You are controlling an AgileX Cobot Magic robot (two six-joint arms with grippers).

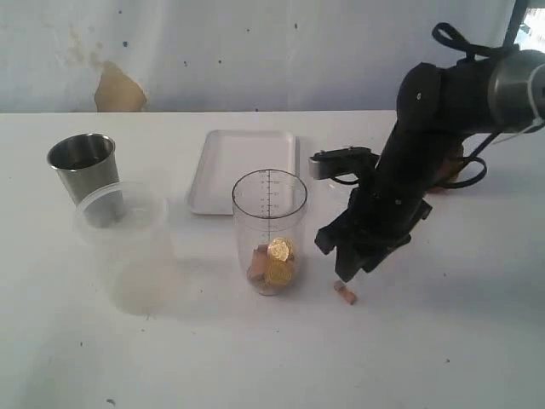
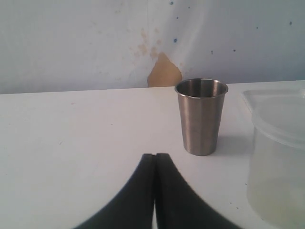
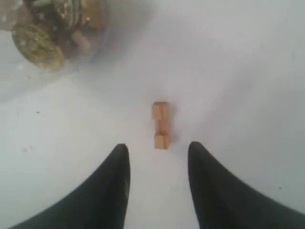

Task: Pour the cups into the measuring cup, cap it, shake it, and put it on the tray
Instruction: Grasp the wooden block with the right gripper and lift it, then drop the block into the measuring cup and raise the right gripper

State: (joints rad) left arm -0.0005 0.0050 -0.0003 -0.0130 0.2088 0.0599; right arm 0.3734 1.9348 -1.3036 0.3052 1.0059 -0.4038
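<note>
Standing upright, the tall clear plastic measuring cup [image 1: 269, 223] with a black printed scale down its side sits near the middle of the white table [image 1: 443, 341]. It is uncapped and holds a small heap of gold foil discs [image 1: 279, 254] and tan bits at its bottom. At its 12 o'clock, just beyond it, lies the flat white rectangular tray [image 1: 223, 166] with rounded corners. At about 4 o'clock, near the cup's base but apart from it, a small tan wooden block [image 1: 345, 294] lies on the table. The right gripper [image 1: 349, 271] hangs low over that block, its black fingers partly spread and holding nothing. Its wrist view shows the block flat on the table just off the two fingertips, in line with the gap and touching neither. At the cup's 9 o'clock stands the wide frosted translucent plastic tub [image 1: 123, 256], and at 10 o'clock, just behind the tub, the tapered shiny steel tumbler [image 1: 83, 166] stands upright. The left gripper [image 2: 155, 155], seen only from its own wrist camera, has its fingers pressed together on nothing and faces the tumbler across the table.
</note>
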